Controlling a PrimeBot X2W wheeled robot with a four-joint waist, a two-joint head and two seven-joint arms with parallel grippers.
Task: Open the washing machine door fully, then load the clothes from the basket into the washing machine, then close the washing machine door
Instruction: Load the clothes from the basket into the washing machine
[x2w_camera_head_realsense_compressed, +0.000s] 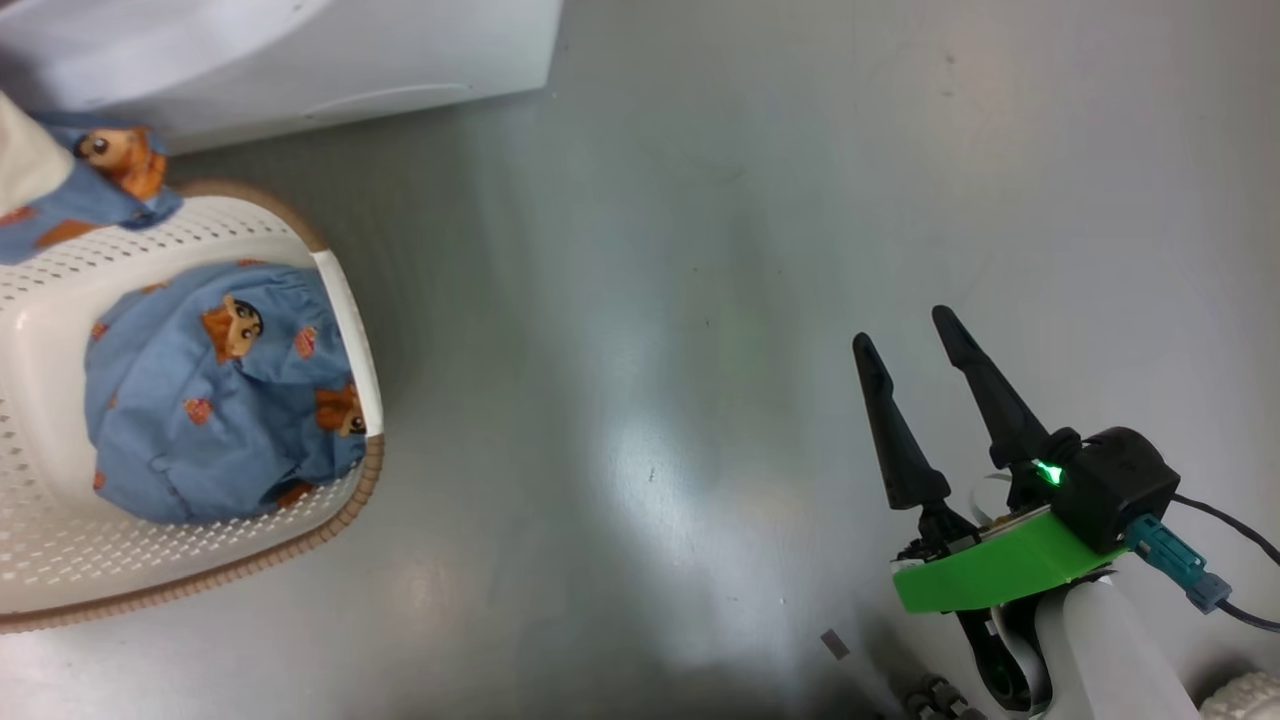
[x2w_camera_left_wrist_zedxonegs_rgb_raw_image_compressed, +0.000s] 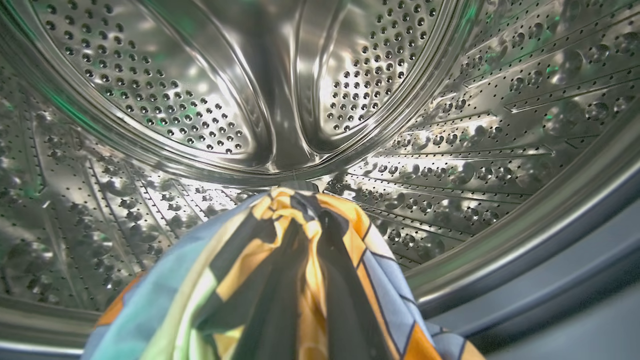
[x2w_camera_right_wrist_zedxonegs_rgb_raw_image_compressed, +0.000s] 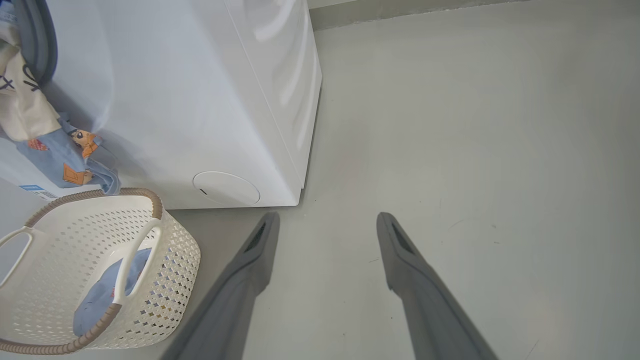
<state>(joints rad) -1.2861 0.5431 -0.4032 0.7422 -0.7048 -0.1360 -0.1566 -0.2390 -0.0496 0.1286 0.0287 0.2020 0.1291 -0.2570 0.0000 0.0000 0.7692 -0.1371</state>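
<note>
In the left wrist view I look into the washing machine's perforated steel drum (x2w_camera_left_wrist_zedxonegs_rgb_raw_image_compressed: 200, 100). A light-blue, orange and black garment (x2w_camera_left_wrist_zedxonegs_rgb_raw_image_compressed: 300, 270) is bunched over my left gripper, which is shut on it, and the cloth hides the fingers. Its tail hangs out of the washing machine (x2w_camera_right_wrist_zedxonegs_rgb_raw_image_compressed: 190, 100) as cream and blue cloth (x2w_camera_right_wrist_zedxonegs_rgb_raw_image_compressed: 60, 155) above the basket (x2w_camera_right_wrist_zedxonegs_rgb_raw_image_compressed: 165, 250), and it ends near the basket's far rim (x2w_camera_head_realsense_compressed: 90, 190). Another blue garment (x2w_camera_head_realsense_compressed: 210, 400) lies in the basket (x2w_camera_head_realsense_compressed: 40, 330). My right gripper (x2w_camera_head_realsense_compressed: 902, 330) hangs open and holds nothing over bare floor (x2w_camera_right_wrist_zedxonegs_rgb_raw_image_compressed: 325, 216). The washing machine door is out of view.
The machine's white front has a round lower flap (x2w_camera_right_wrist_zedxonegs_rgb_raw_image_compressed: 226, 188) just behind the basket. Its grey rubber gasket (x2w_camera_left_wrist_zedxonegs_rgb_raw_image_compressed: 550, 280) rings the drum mouth. Grey floor (x2w_camera_head_realsense_compressed: 650, 300) stretches from the basket to my right arm, and a wall base (x2w_camera_right_wrist_zedxonegs_rgb_raw_image_compressed: 425, 12) runs beyond the machine.
</note>
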